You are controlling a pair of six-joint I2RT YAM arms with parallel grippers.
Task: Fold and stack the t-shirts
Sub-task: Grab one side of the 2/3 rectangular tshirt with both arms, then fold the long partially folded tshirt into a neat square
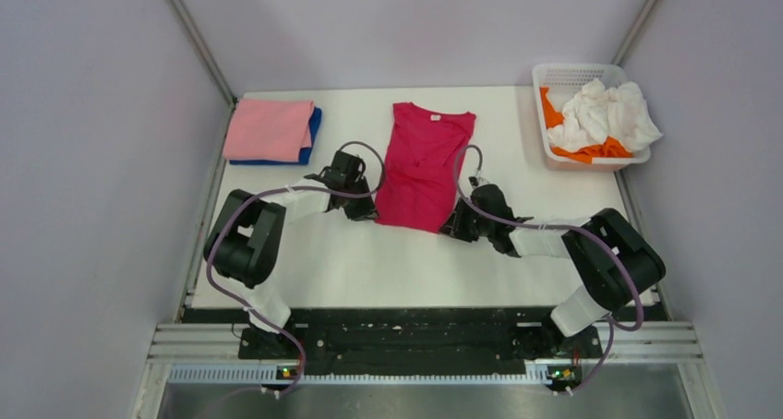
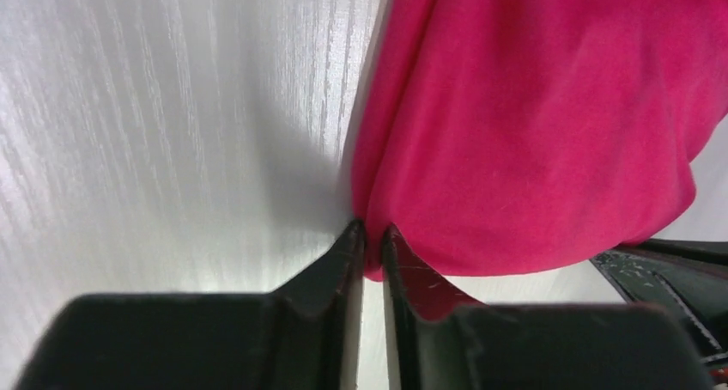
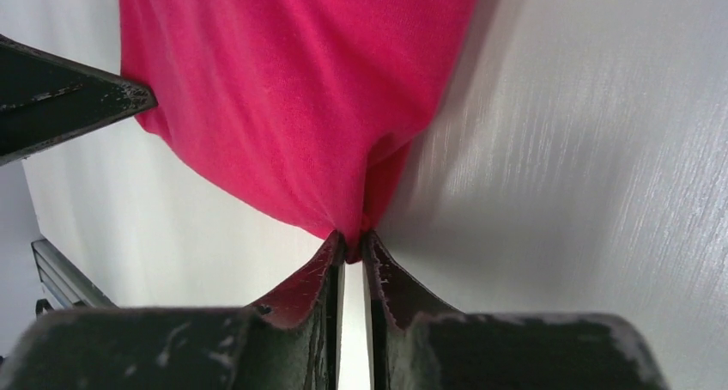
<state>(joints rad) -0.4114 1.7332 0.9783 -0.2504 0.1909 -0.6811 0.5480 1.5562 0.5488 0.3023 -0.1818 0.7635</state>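
Both hem corners pinched for the pull
My left gripper (image 2: 369,231) and right gripper (image 3: 354,237) are each closed to a sliver on a near corner of the crimson t-shirt (image 1: 422,165), mid-table; I should pull the shirt along the table toward the front edge. One crimson, one pink shirt (image 1: 270,129) on one blue shirt (image 1: 315,124) far left; white shirts (image 1: 605,113) and orange shirts (image 1: 557,101) in one basket (image 1: 580,71), too tangled to count

The white desk (image 1: 369,262) carried a red shirt (image 1: 420,165) spread at its middle. A folded blue shirt (image 1: 315,128) under a pink shirt (image 1: 268,128) lay far left, a basket (image 1: 577,71) far right.
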